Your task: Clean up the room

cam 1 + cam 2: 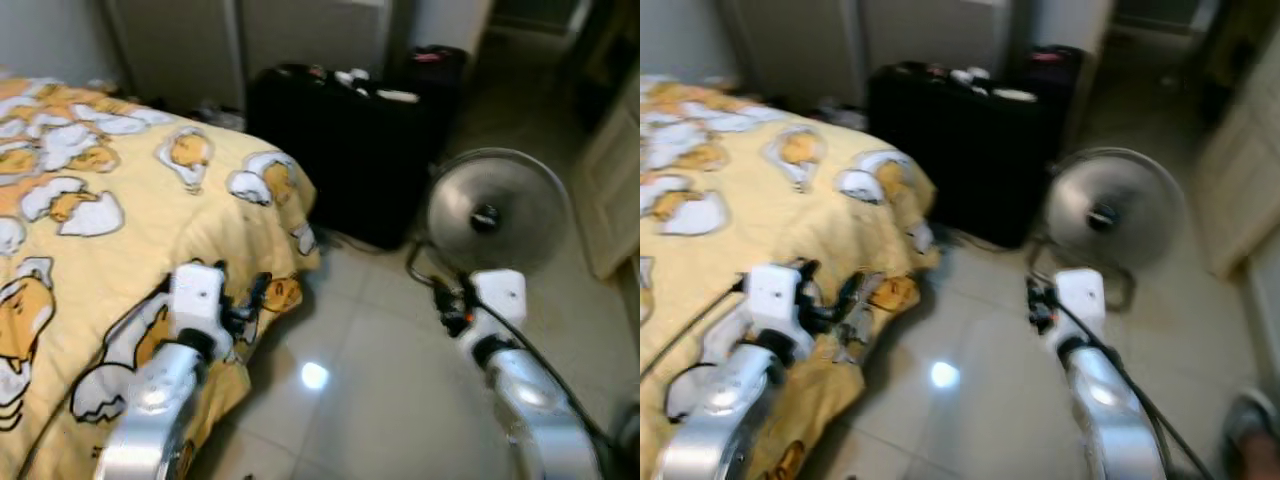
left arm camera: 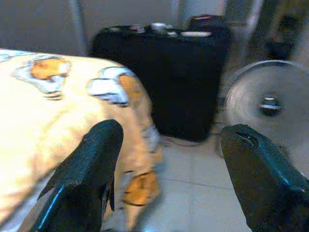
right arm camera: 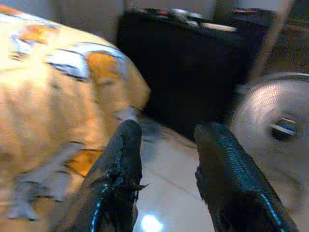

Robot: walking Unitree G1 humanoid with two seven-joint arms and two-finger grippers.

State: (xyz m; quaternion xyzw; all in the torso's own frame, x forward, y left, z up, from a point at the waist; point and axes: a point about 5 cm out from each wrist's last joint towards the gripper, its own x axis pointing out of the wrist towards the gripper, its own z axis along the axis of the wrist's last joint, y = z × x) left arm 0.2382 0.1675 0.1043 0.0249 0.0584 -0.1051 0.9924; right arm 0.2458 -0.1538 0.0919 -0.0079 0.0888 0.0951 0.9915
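The left gripper (image 2: 166, 183) hangs with fingers apart, empty, at the near corner of the yellow bedspread (image 1: 110, 200). The right gripper (image 3: 166, 179) is likewise spread and empty over the tiled floor (image 1: 390, 380). Beyond stand a black suitcase (image 1: 345, 150) and a fan (image 1: 495, 215). Nothing is held, so tidying looks barely begun.

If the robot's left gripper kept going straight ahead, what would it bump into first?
Probably the big black suitcase, which sits between the open fingers of the left gripper in its wrist view. The corner of the yellow blanket lies close beside that path, so it might brush that first; depth is unclear.
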